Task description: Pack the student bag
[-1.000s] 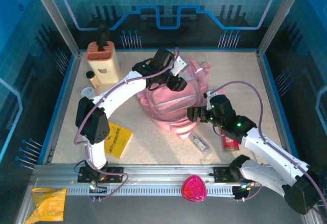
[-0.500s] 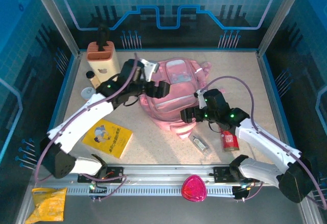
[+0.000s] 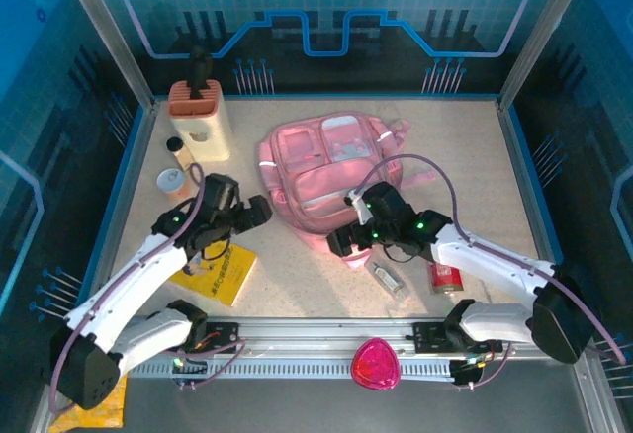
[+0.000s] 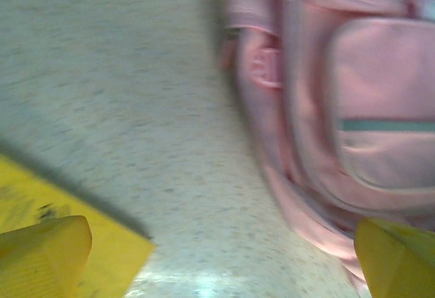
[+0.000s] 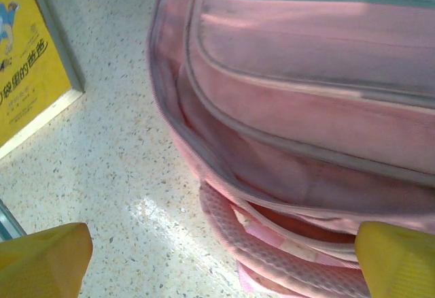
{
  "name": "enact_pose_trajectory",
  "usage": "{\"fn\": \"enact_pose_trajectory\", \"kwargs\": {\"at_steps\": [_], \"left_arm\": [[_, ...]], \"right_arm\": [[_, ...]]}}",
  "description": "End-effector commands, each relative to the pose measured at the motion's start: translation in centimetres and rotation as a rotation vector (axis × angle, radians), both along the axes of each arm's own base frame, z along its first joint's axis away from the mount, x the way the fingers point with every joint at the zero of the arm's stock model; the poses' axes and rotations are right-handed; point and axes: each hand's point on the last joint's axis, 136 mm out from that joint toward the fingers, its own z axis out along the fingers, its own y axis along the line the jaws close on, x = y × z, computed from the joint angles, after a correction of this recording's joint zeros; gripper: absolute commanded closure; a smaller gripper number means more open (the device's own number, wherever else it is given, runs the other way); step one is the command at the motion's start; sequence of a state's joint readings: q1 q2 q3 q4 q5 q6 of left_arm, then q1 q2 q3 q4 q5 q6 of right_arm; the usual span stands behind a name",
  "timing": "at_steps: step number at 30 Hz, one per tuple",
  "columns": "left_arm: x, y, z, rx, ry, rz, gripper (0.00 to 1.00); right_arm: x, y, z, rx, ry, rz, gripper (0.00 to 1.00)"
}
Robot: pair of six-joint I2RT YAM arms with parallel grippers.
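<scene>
Pink student bag (image 3: 326,171) lies flat near the middle of a speckled table (image 3: 475,156), glossy front pockets facing up, with two white robot arms reaching toward it from the near rail. The left gripper (image 3: 259,209) stands just beside the bag's near-left side, over bare tabletop between the bag and a yellow book (image 3: 213,270). From its wrist, the yellow fingertips (image 4: 44,254) sit at opposite edges of the frame, so the jaws are spread wide and grip nothing. A corner of the book lies below them and the bag's pink side fills the right of that blurred view. The right gripper (image 3: 336,243) is poised at the bag's near edge, its jaws equally wide and empty. Its wrist camera looks down on pink seams, a pale grey-green zip line and a mesh strap, with the book off to the left.

A small clear bottle (image 3: 384,275) lies just beside the bag's near end, and a red can (image 3: 445,277) lies close to the right arm. A cream holder with an orange top (image 3: 201,122) stands in the back-left corner. A magenta rounded object (image 3: 376,362) rests on the front rail, and a yellow packet (image 3: 94,393) lies off the table at the near left
</scene>
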State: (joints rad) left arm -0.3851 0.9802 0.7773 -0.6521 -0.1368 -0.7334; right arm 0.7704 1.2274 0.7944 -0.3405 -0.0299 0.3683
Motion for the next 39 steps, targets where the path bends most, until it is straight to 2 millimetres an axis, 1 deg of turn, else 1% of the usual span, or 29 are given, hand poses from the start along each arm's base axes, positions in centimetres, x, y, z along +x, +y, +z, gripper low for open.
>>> {"fn": "enact_pose_trajectory", "kwargs": {"at_steps": [1, 4, 7, 10, 12, 17, 20, 25, 30, 33, 36, 39], "left_arm": [[-2.3, 5.5, -2.1, 0.08, 0.088, 0.266, 0.01], [-4.0, 8.5, -3.5, 0.069, 0.152, 0.42, 0.01], [-5.2, 11.2, -4.9, 0.054, 0.175, 0.565, 0.01], [-6.0, 13.4, -6.5, -0.006, 0.216, 0.707, 0.01], [-6.5, 14.5, -7.1, -0.039, 0.238, 0.781, 0.01], [-7.6, 16.4, -8.5, -0.091, 0.257, 0.92, 0.01], [-8.2, 17.0, -9.4, -0.131, 0.286, 0.978, 0.01], [-9.0, 17.6, -10.9, -0.122, 0.312, 1.038, 0.01], [-8.6, 17.3, -12.5, -0.148, 0.325, 1.024, 0.01], [-7.9, 17.0, -12.6, -0.169, 0.33, 0.998, 0.01], [-6.1, 16.2, -12.4, -0.223, 0.273, 0.926, 0.01], [-5.4, 15.7, -12.4, -0.228, 0.255, 0.882, 0.01]], "right_arm": [[0.7, 2.4, 1.4, 0.032, -0.065, 0.039, 0.0], [0.0, 4.2, 1.1, 0.04, -0.054, 0.072, 0.0], [-0.8, 5.9, 0.6, 0.037, -0.052, 0.105, 0.0], [-1.3, 6.9, -0.2, 0.034, -0.034, 0.118, 0.0], [-1.2, 8.0, 0.5, 0.056, -0.037, 0.129, 0.0], [-1.0, 8.9, -0.1, 0.047, -0.031, 0.13, 0.0], [-0.6, 8.8, -0.3, 0.026, -0.027, 0.107, 0.0], [0.2, 9.1, 0.4, 0.023, -0.047, 0.087, 0.0], [0.7, 9.3, 0.8, 0.015, -0.056, 0.079, 0.0], [0.9, 9.3, 0.8, 0.008, -0.059, 0.075, 0.0], [1.0, 9.2, 0.6, 0.003, -0.064, 0.073, 0.0], [1.2, 8.9, 0.2, -0.016, -0.06, 0.065, 0.0]]}}
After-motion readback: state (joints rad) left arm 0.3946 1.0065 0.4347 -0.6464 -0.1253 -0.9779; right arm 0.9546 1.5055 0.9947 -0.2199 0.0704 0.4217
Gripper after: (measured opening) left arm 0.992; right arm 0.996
